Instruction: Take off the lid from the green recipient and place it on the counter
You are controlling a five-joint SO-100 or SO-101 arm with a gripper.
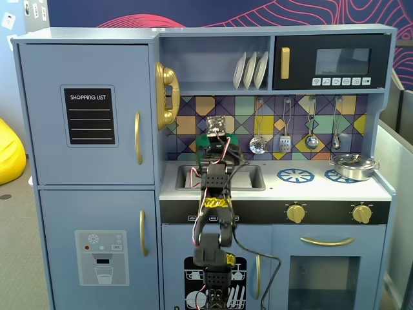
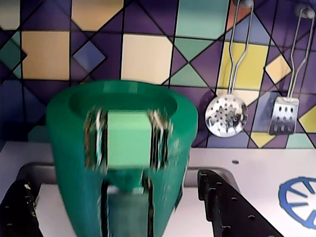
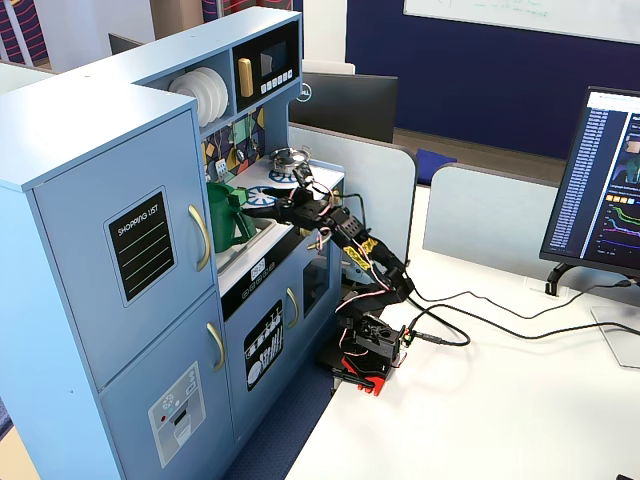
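Green pot at the sink

The green recipient (image 2: pixel 121 158) is flanked by the claw (image 2: pixel 123 207), spread wide, above the sink (image 1: pixel 248 177).

An office or lab with a blue toy kitchen (image 1: pixel 213 168) set up in it: grey desk partitions (image 3: pixel 500 215), a lit monitor (image 3: pixel 608 180) and a white desk (image 3: pixel 500 400) lie behind the claw (image 3: pixel 252 208), which reaches toward the kitchen's white counter (image 1: pixel 310 187).
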